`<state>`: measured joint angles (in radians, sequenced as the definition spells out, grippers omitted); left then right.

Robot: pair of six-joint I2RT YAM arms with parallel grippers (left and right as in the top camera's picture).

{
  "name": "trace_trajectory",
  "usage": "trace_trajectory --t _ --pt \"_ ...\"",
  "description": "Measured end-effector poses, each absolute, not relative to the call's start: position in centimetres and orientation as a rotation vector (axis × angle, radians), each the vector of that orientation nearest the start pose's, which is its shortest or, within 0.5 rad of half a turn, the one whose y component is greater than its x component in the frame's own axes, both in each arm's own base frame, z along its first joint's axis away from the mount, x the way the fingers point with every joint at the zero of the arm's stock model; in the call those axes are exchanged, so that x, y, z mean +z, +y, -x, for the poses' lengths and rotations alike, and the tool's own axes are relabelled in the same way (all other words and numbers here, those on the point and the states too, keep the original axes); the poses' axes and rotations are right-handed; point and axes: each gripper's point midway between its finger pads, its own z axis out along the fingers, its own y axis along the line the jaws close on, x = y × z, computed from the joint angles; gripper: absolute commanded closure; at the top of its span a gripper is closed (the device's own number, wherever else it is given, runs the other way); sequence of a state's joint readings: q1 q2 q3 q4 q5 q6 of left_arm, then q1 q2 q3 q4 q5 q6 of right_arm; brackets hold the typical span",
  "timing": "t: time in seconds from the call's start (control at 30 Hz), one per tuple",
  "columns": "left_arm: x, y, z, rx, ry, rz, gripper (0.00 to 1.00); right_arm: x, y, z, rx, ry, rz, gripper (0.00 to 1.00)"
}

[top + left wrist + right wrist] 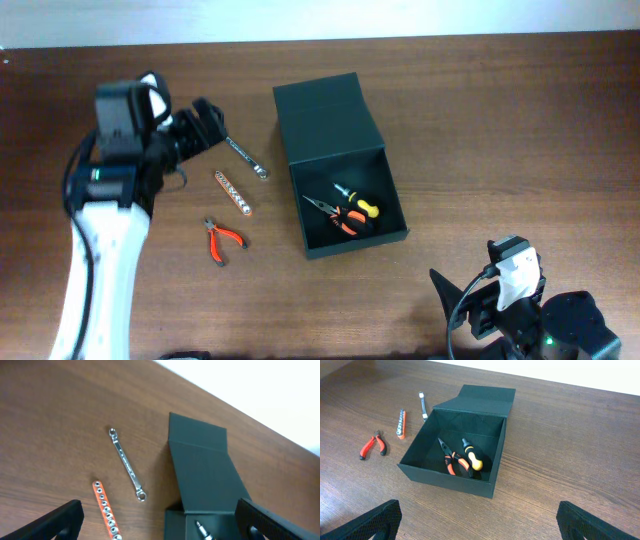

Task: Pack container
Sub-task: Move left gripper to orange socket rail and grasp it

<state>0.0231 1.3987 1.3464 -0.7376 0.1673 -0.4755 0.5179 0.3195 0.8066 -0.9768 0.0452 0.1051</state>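
Three loose hand tools on a brown wooden table (480, 110)
A silver double-ring wrench (246, 158) lies slanted; an orange bit strip (234, 192) studded with silver sockets lies near it at its 7 o'clock, not touching; red-handled pliers (223, 241) lie at the strip's 7 o'clock, nose pointing toward 11 o'clock

Left arm (100, 250): white link runs from the near-left edge toward the far left, with the wrist bent so the left gripper (203, 122) points right. In its wrist view both dark fingertips (60, 520) sit wide apart at the lower corners of the frame, with nothing gripped between them. Right arm (530, 310): folded low at the near-right corner, right gripper (480, 522) aimed toward the far left. Its jaws are likewise spread wide and hold nothing.
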Motion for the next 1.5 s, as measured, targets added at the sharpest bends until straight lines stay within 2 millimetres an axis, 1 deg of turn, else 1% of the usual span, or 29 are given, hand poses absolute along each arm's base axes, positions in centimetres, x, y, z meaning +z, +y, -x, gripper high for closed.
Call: trace_trajectory --t 0.13,0.3,0.37,0.6,0.87,0.97,1.2,1.37,1.5 --pt "22.3 -1.9 -40.8 -0.424 2.436 0.643 0.01 24.9 8.0 -15.6 0.338 2.038 0.398 0.01" --pt "18.8 -1.9 -40.9 -0.404 2.584 0.786 0.01 24.9 8.0 -15.6 0.337 2.038 0.398 0.01" --pt "17.7 -1.9 -40.6 -0.389 2.644 0.832 0.01 24.9 8.0 -15.6 0.337 2.038 0.398 0.01" --pt "14.9 -2.0 -39.7 -0.359 2.758 0.97 0.01 24.9 8.0 -15.6 0.338 2.038 0.398 0.01" --pt "10.7 -2.6 -38.8 -0.356 2.898 1.082 0.0 24.9 8.0 -15.6 0.337 2.038 0.398 0.01" --pt "9.4 -2.9 -38.0 -0.34 2.946 1.141 0.0 24.9 8.0 -15.6 0.337 2.038 0.398 0.01" --pt "7.1 -3.1 -37.6 -0.32 2.999 1.225 0.01 24.9 8.0 -15.6 0.337 2.038 0.398 0.01" --pt "5.3 -3.5 -37.3 -0.303 3.043 1.263 0.09 24.9 8.0 -15.6 0.337 2.039 0.398 0.01" --pt "4.1 -3.8 -37.0 -0.288 3.076 1.286 0.1 24.9 8.0 -15.6 0.337 2.038 0.398 0.01"
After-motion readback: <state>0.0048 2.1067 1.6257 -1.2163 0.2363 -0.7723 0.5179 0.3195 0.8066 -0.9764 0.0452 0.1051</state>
